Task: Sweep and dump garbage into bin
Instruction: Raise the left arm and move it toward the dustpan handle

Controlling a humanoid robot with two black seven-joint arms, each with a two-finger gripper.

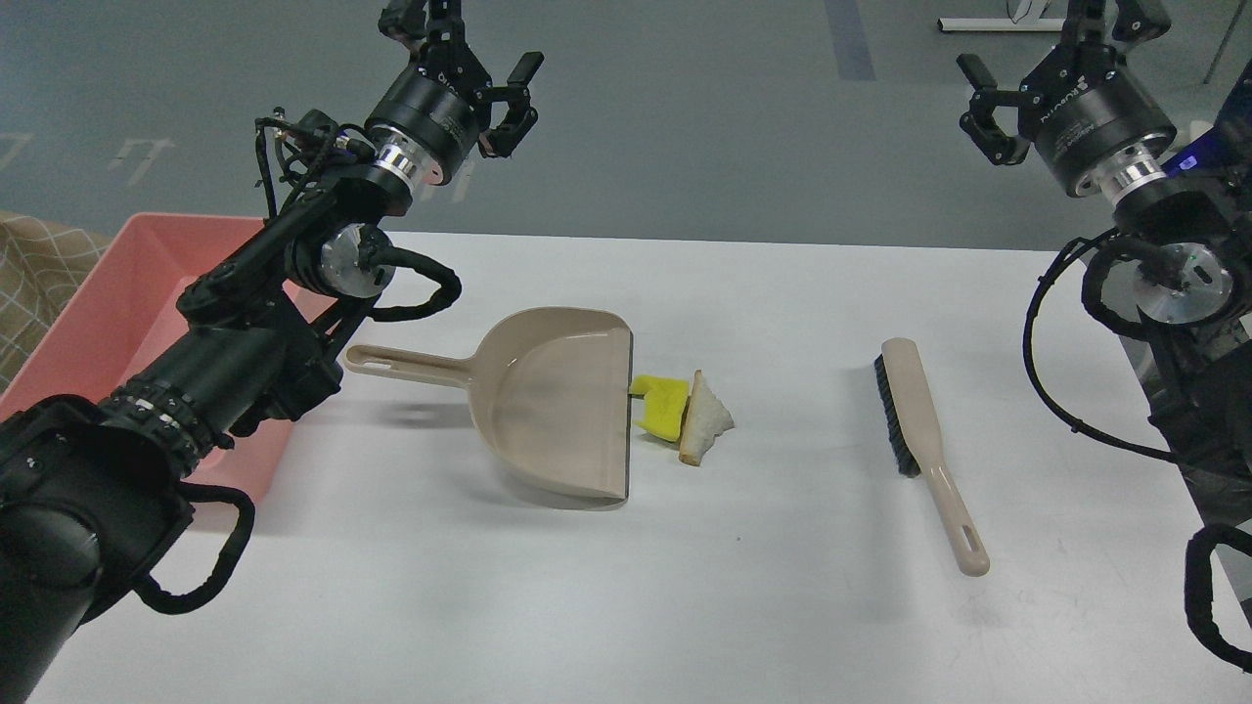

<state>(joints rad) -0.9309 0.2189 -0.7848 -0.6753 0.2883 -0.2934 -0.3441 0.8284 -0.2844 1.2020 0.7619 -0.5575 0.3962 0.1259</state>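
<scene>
The garbage lies mid-table: a yellow notched block [663, 407] touching the open lip of the beige dustpan [558, 406], and a white triangular bread slice [705, 418] leaning on the block's right side. The dustpan's handle [406, 364] points left. The salmon-pink bin [93, 328] stands at the table's left edge, partly hidden by my left arm. My left gripper [468, 47] is open and empty, high above the table's far edge, behind the dustpan. My right gripper [1051, 54] is open and empty, high at the far right.
A beige hand brush [927, 452] with black bristles lies right of the garbage, its handle toward the front. A tan checked cloth [34, 279] shows left of the bin. The white table [626, 606] ends at the right near my right arm.
</scene>
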